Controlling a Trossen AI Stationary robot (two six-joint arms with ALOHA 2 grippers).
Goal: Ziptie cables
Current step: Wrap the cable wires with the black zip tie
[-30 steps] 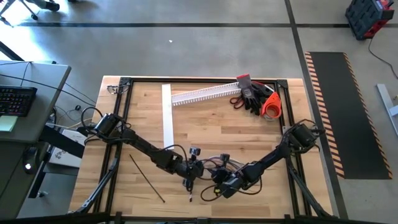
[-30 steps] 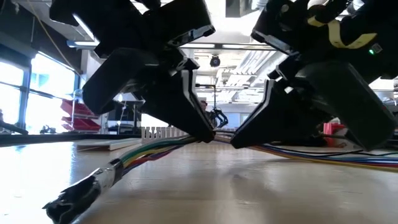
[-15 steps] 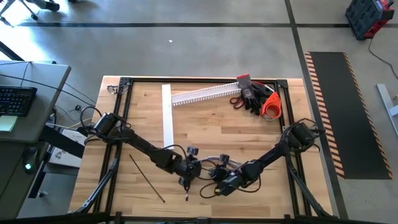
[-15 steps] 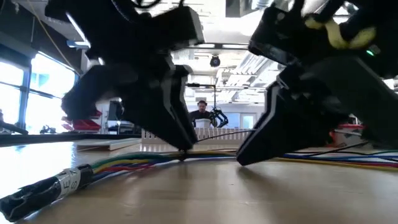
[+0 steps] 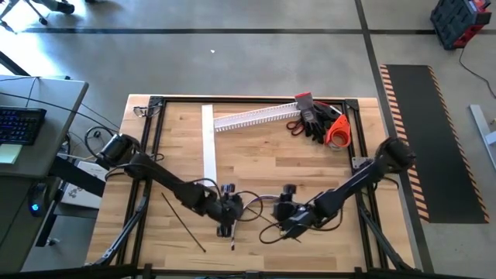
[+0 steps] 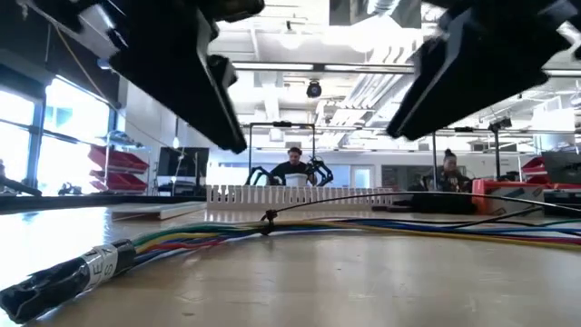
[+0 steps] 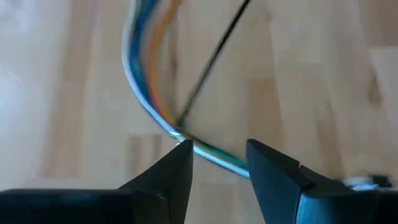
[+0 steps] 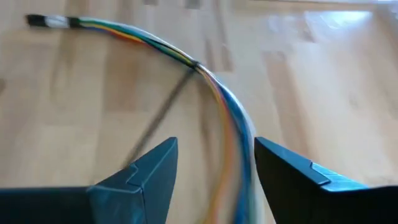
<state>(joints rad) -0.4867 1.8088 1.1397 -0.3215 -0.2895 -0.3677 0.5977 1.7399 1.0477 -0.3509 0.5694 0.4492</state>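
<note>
Both pincers, left gripper (image 7: pixel 217 163) and right gripper (image 8: pixel 214 165), hang open over limp, springy cables (image 8: pixel 227 118), so grab beside the cinched ziptie (image 8: pixel 194 65).

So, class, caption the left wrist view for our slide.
Open left gripper hovers above the cables, a ziptie cinched around them.

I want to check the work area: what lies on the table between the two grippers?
In the high view, the cables lie between the left gripper and the right gripper. The low view shows a ziptie cinched around them.
</note>
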